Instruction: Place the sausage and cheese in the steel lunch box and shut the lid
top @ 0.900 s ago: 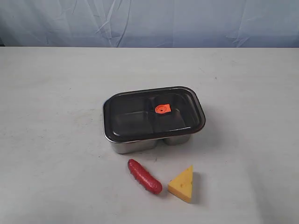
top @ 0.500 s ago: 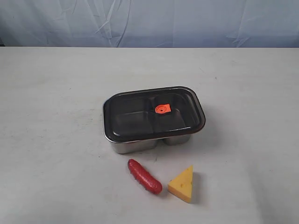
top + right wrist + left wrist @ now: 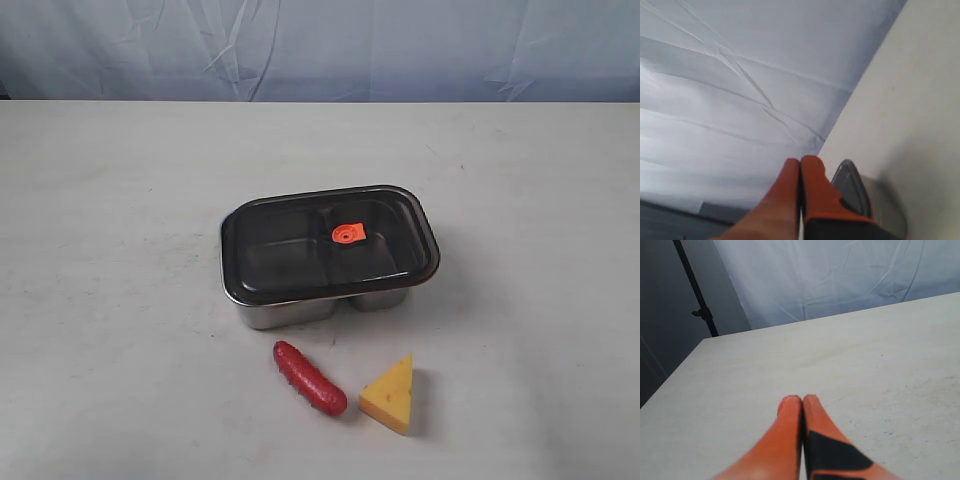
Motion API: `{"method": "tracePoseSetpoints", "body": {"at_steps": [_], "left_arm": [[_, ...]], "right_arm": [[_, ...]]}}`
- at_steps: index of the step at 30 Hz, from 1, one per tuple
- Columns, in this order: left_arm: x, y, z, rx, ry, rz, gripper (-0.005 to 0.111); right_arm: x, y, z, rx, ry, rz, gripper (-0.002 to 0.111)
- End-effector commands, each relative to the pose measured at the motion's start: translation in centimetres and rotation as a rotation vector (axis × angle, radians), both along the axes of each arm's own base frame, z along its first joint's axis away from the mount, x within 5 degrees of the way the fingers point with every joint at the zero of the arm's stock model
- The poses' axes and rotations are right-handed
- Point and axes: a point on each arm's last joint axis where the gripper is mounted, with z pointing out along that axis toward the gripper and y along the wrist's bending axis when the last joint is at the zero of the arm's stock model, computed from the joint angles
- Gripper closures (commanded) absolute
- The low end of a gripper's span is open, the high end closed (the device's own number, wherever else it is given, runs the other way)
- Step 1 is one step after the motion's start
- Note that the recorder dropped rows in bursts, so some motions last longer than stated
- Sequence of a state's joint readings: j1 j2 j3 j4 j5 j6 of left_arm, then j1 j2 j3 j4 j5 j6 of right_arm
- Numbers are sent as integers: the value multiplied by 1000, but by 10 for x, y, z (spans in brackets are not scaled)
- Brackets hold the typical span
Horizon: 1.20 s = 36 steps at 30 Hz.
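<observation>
Left gripper [image 3: 802,400] jaws pressed together, empty, over table [image 3: 120,300]; lid [image 3: 300,250] seated on steel lunch box [image 3: 290,312], mid-table; sausage [image 3: 309,378] in front of box, long axis diagonal; cheese [image 3: 390,396] just right of it, narrow gap; right gripper [image 3: 800,161] closed, empty, box corner beyond tips; lid likely first.

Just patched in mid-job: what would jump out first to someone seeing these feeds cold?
The steel lunch box sits at mid-table, covered by its dark lid, which has a bright orange tab at its centre. In front of it, nearer the camera, the red sausage and the yellow cheese lie side by side on the table, both outside the box.
</observation>
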<state>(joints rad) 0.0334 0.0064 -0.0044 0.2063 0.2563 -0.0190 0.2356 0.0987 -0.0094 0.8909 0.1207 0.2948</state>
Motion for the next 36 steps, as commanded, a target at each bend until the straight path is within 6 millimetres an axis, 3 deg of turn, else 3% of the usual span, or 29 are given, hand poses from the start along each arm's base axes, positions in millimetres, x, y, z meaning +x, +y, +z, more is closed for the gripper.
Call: {"method": "tracePoseSetpoints", "body": {"at_steps": [1,3,5,11,15,17,22,28,32,36], "left_arm": [[0,0,0,-2,-18,1,107],[0,0,0,-2,-18,1,107],[0,0,0,-2,-18,1,107],[0,0,0,-2,-18,1,107],[0,0,0,-2,-18,1,107],[0,0,0,-2,-18,1,107],[0,0,0,-2,-18,1,107],[0,0,0,-2,-18,1,107],[0,0,0,-2,-18,1,107],[0,0,0,-2,-18,1,107]], "right_arm": [[-19,17,58,-297,-217,258,109],[-24,17,93,-548,-406,260,109],[-5,20,98,-560,-299,272,109],[69,50,47,-620,227,576,109],[113,79,32,-624,311,932,109],[138,91,29,-521,310,1101,109],[194,87,13,-349,339,1130,109],[214,61,-19,-422,414,1046,109],[219,57,-43,-473,491,1039,109],[226,57,-53,-428,518,982,107]]}}
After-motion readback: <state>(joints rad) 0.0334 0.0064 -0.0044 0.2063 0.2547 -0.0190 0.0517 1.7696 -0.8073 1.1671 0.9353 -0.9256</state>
